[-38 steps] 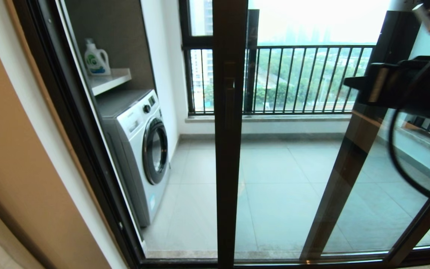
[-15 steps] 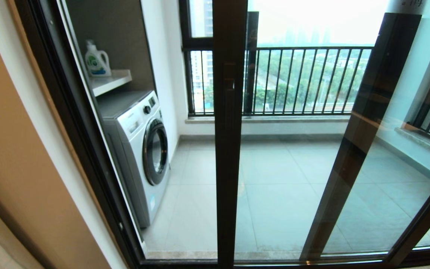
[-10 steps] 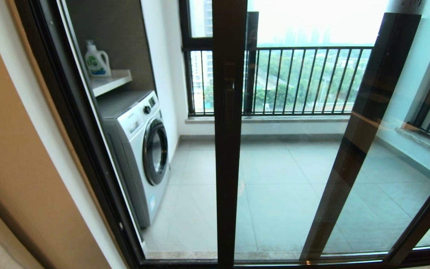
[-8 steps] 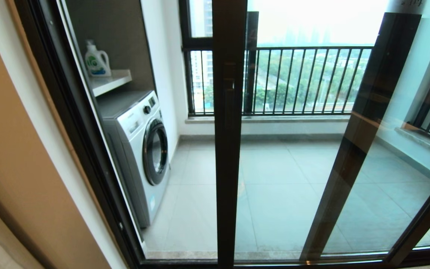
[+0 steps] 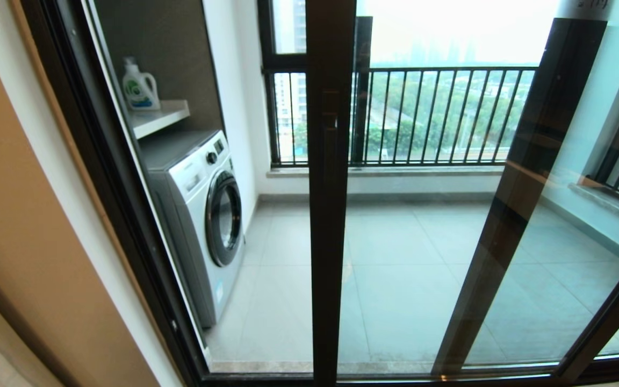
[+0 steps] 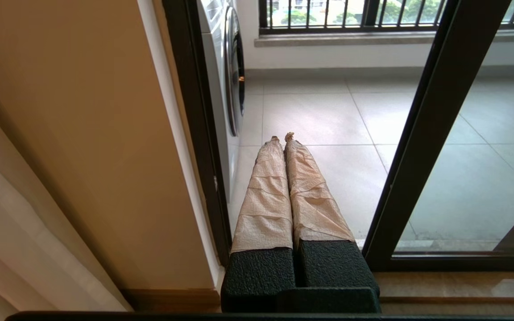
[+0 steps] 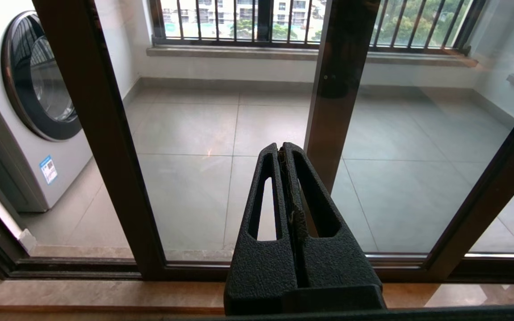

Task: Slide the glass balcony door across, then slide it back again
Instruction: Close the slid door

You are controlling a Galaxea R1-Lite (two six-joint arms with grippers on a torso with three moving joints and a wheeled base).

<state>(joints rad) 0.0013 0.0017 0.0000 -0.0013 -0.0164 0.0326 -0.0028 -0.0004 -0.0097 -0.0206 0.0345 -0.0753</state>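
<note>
The glass balcony door [image 5: 422, 269] stands partway across the opening. Its dark-brown edge upright [image 5: 330, 252] is at the middle of the head view and carries the bar pull handle [image 5: 331, 148]. An open gap lies between this upright and the left jamb [image 5: 121, 215]. Neither gripper shows in the head view. My left gripper [image 6: 282, 136], with paper-wrapped fingers, is shut on nothing and points low into the gap, beside the door upright [image 6: 422, 133]. My right gripper [image 7: 280, 146] is shut and empty, low in front of the door's glass [image 7: 203, 187], apart from it.
A white washing machine [image 5: 202, 215] stands on the balcony behind the left jamb, under a shelf [image 5: 162, 114] with a detergent bottle [image 5: 138, 86]. A second dark-framed panel upright [image 5: 508, 204] stands behind the glass. A black railing [image 5: 438, 113] closes the balcony. A beige wall [image 5: 19, 226] is at left.
My right arm, which filled the head view's upper right 2.5 s ago, has dropped out of that view. The door has not moved over the last second.
</note>
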